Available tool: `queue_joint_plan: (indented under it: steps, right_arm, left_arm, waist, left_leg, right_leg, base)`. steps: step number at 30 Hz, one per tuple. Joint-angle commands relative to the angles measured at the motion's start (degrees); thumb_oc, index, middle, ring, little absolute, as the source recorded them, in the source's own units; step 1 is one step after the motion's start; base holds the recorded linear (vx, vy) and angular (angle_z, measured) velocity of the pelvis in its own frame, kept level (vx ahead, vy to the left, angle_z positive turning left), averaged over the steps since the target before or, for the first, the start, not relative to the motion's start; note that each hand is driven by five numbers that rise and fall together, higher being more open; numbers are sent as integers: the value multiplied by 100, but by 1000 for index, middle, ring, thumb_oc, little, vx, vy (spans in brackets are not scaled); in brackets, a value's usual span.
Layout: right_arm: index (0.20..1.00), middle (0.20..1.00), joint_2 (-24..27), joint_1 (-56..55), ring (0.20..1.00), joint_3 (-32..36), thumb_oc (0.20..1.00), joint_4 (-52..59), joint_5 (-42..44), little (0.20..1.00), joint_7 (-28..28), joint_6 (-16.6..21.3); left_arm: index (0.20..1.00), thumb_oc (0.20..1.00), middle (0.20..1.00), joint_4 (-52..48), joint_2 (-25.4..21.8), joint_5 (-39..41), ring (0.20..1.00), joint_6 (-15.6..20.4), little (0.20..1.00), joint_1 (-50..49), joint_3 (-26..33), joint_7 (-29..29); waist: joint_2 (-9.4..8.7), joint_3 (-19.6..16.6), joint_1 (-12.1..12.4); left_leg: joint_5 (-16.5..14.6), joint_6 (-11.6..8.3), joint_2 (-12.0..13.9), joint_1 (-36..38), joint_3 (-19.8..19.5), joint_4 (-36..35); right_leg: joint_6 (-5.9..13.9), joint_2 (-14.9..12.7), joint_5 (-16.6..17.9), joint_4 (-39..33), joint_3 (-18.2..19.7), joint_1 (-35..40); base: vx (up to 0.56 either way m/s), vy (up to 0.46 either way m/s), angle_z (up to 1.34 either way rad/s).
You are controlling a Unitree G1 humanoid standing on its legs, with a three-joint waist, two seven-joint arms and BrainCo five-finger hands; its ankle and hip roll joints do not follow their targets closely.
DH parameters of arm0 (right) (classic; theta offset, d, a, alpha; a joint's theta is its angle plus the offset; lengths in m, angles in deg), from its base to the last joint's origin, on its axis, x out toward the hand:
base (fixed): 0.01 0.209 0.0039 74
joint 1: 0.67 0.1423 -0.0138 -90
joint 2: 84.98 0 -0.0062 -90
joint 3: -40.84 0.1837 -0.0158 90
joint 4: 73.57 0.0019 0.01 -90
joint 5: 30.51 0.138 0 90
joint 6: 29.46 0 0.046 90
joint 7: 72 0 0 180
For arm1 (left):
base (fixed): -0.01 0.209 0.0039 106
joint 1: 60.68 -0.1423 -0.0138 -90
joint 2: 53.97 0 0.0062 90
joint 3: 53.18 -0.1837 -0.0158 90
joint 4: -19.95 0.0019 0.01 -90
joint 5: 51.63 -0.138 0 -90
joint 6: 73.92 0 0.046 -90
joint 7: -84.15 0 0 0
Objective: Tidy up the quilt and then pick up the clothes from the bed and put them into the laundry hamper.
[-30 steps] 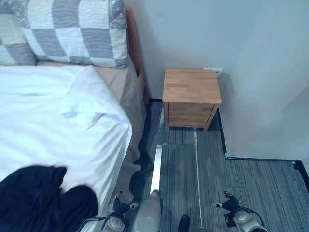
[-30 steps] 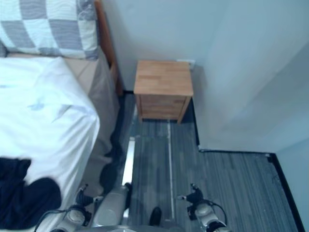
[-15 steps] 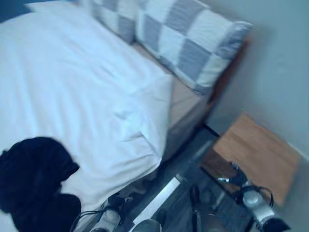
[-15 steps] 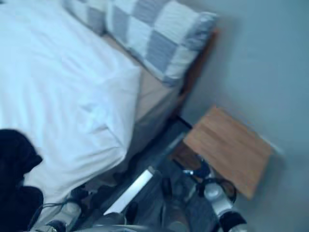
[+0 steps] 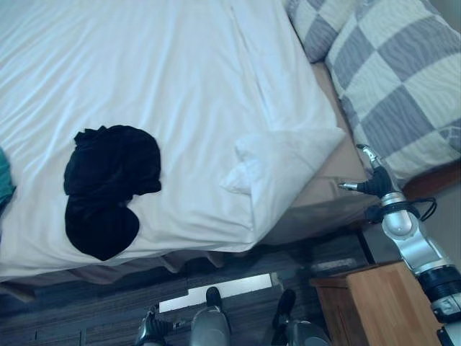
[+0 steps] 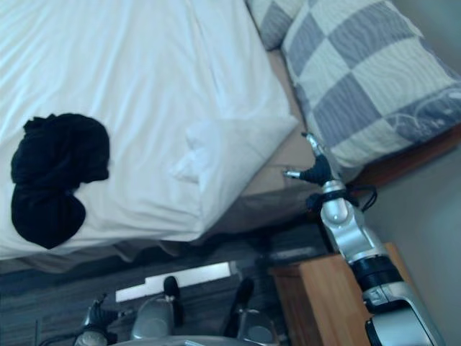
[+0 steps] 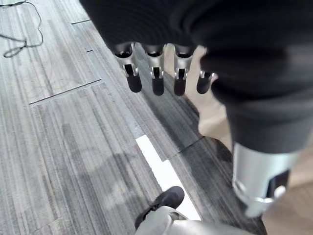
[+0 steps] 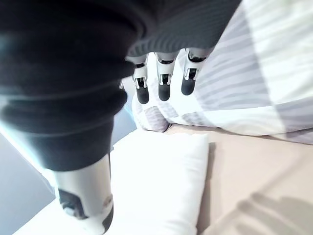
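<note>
A white quilt [image 5: 166, 79] covers the bed, its near corner [image 5: 288, 155] folded back and bunched beside the bare tan sheet [image 5: 338, 176]. A heap of black clothes [image 5: 108, 180] lies on the quilt near the bed's edge. My right hand [image 5: 374, 184] hovers open over the tan sheet, just right of the folded corner and below the pillows; the right wrist view has its straight fingers [image 8: 164, 81] above that quilt corner [image 8: 166, 181]. My left hand [image 7: 153, 78] hangs open low over the carpet, holding nothing.
Two grey-and-white checked pillows [image 5: 403, 79] lie at the head of the bed. A wooden nightstand [image 5: 367, 303] stands close under my right arm. A teal cloth [image 5: 4, 184] pokes in at the far left edge. Grey striped carpet [image 7: 73, 147] runs along the bedside.
The camera has swung from the floor and nightstand onto the bed. My right hand has risen from low by the floor up beside the quilt's folded corner.
</note>
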Motion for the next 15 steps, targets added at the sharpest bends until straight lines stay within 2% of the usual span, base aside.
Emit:
queue_joint_plan:
  steps: [1, 2, 5, 6, 8, 10, 13, 14, 15]
  right_arm:
    - [1000, 1000, 230, 717, 1000, -38, 1000, -245, 10, 1000, 228, 73]
    - [1000, 1000, 350, 912, 1000, -117, 1000, -395, 53, 1000, 272, 55]
    - [1000, 1000, 573, 1370, 1000, -345, 1000, -709, 195, 1000, 245, -22]
    - [1000, 1000, 610, 1461, 1000, -350, 1000, -740, 195, 1000, 245, -49]
    - [1000, 1000, 589, 1967, 1000, -574, 1000, -1060, 252, 1000, 309, -79]
    - [1000, 1000, 670, 2227, 1000, -639, 1000, -1259, 315, 1000, 326, -95]
    - [1000, 1000, 799, 3108, 1000, -1280, 1000, -2399, 487, 1000, 239, -140]
    - [511, 511, 785, 3184, 511, -1356, 511, -2662, 544, 511, 198, -142]
    - [304, 304, 678, 3329, 304, -1500, 304, -2730, 585, 304, 124, -176]
  left_arm:
    - [1000, 1000, 1000, 46, -469, -200, 1000, 65, 1000, 226, -63, 22]
    - [1000, 1000, 1000, 45, -508, -155, 1000, 96, 1000, 302, -94, 22]
    - [1000, 1000, 1000, 67, -590, -2, 1000, 152, 1000, 417, -91, 49]
    - [1000, 1000, 1000, 95, -650, -23, 1000, 179, 1000, 469, -121, 56]
    - [1000, 1000, 1000, 98, -741, 49, 1000, 203, 1000, 612, -100, 120]
    - [1000, 1000, 1000, 89, -795, 129, 1000, 214, 1000, 694, -65, 151]
    - [1000, 1000, 1000, 48, -822, 493, 1000, 307, 1000, 870, -27, 205]
    - [1000, 1000, 1000, 27, -808, 515, 1000, 318, 1000, 904, -75, 179]
    - [1000, 1000, 1000, 119, -915, 636, 1000, 232, 1000, 1137, -112, 69]
  waist:
    - [-40, 68, 65]
    - [-3, 126, 33]
    - [60, 257, -2]
    - [-14, 298, 42]
    - [-38, 397, 152]
    - [-19, 452, 164]
    - [118, 636, 311]
    - [165, 652, 325]
    - [203, 666, 294]
  left_leg:
    - [-147, 48, -145, 96, -312, -201]
    - [-148, 48, -189, 114, -457, -269]
    - [-123, -7, -233, 69, -767, -322]
    - [-162, -16, -286, 28, -854, -273]
    - [-162, -35, -375, -255, -981, -114]
    - [-118, -47, -383, -421, -1032, -70]
    - [129, -135, -306, -862, -1232, -81]
    - [177, -152, -303, -940, -1280, -97]
    - [215, -178, -284, -962, -1268, -126]
  right_leg:
    - [761, -152, -677, 1256, 1087, -382]
    - [750, -23, -779, 1080, 1464, -446]
    - [618, -90, -686, 459, 2198, -617]
    - [583, -153, -683, 252, 2261, -545]
    - [641, -300, -530, 197, 2196, -656]
    - [635, -273, -464, 257, 2223, -823]
    - [568, -145, -451, 579, 2102, -1327]
    - [562, -137, -465, 605, 2055, -1365]
    - [564, -133, -477, 610, 2033, -1401]
  base:
    - [-50, 9, 69]
    - [103, -10, 88]
    - [76, -47, 88]
    - [10, -82, 65]
    - [-70, -109, 58]
    - [-88, -109, 52]
    - [-93, -123, 48]
    - [-52, -72, 25]
    - [-46, -40, 20]
